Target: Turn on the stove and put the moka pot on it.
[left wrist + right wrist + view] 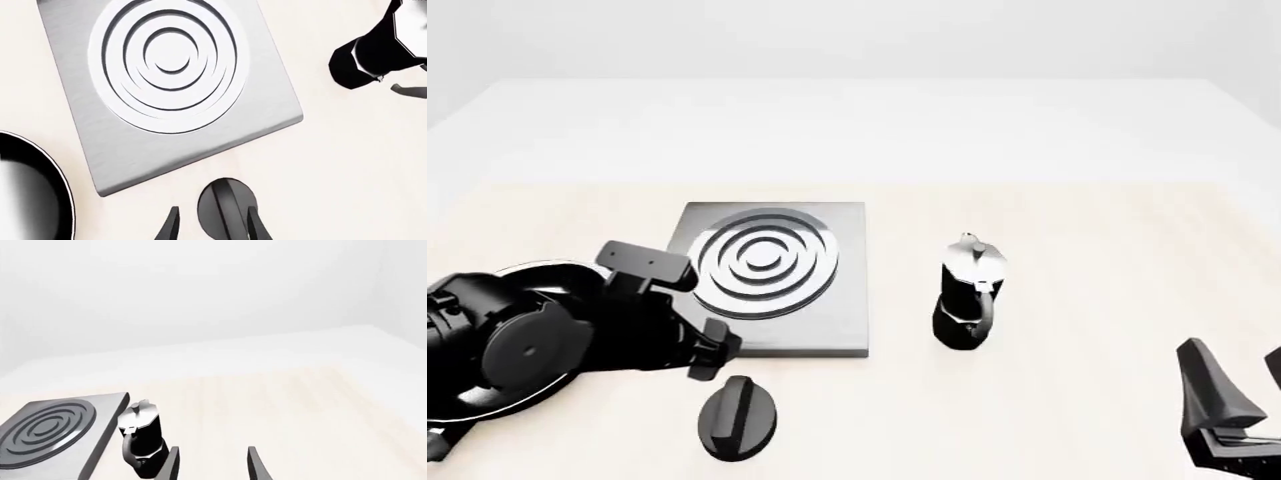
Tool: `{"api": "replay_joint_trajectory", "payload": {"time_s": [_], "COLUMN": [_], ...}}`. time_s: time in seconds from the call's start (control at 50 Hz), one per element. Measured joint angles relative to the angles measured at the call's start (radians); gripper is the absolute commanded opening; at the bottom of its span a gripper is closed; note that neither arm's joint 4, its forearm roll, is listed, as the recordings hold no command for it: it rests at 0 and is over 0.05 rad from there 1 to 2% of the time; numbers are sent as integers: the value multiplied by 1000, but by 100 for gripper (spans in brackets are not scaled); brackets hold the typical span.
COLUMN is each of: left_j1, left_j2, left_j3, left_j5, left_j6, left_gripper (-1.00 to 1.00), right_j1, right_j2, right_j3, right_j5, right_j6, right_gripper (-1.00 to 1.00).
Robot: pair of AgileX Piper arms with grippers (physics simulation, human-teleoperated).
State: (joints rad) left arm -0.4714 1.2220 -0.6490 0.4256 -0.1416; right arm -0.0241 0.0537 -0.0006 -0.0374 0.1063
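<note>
Two claws are seen at this moment, and neither is gripping anything. The left claw (212,225) is spread open, with its dark fingers (170,227) set on either side of the black oval knob (738,417), which lies flat on the pale counter (1068,250) just in front of the stove's near edge. Whether the fingers are actually touching the knob can't be told from the wrist view; a bit of gap looks to be left on one side.

The stove (777,280) is sat on the counter as a flat grey square slab, with its concentric silver rings (170,62) facing up and nothing placed on it. The moka pot (968,295) is stood upright on the counter just to the right of the stove, apart from it, with the silvery lid on top and the black body below.

A glossy black frying pan (30,190) is partly visible left of the stove, mostly hidden behind the left arm in the front view.

The right claw (212,465) is held open too, low and well to the right of the moka pot, with the pot seen just beyond its fingers in the right wrist view.
</note>
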Motion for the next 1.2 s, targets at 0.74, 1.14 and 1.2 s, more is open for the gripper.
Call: {"api": "replay_joint_trajectory", "payload": {"time_s": [0.74,1.14,1.2], "left_j1": [-6,-10,-13], "left_j2": [119,178,187], "left_j3": [-25,-20,-20], "left_j5": [-71,-110,-114], "left_j6": [-6,-9,-12], "left_gripper": [100,100,100], "right_j1": [-5,-6,-6], "right_j2": [11,-7,-8], "right_j3": [0,0,0], "right_j5": [-16,-4,-3], "right_j6": [21,30,31], "right_gripper": [100,100,100]}}
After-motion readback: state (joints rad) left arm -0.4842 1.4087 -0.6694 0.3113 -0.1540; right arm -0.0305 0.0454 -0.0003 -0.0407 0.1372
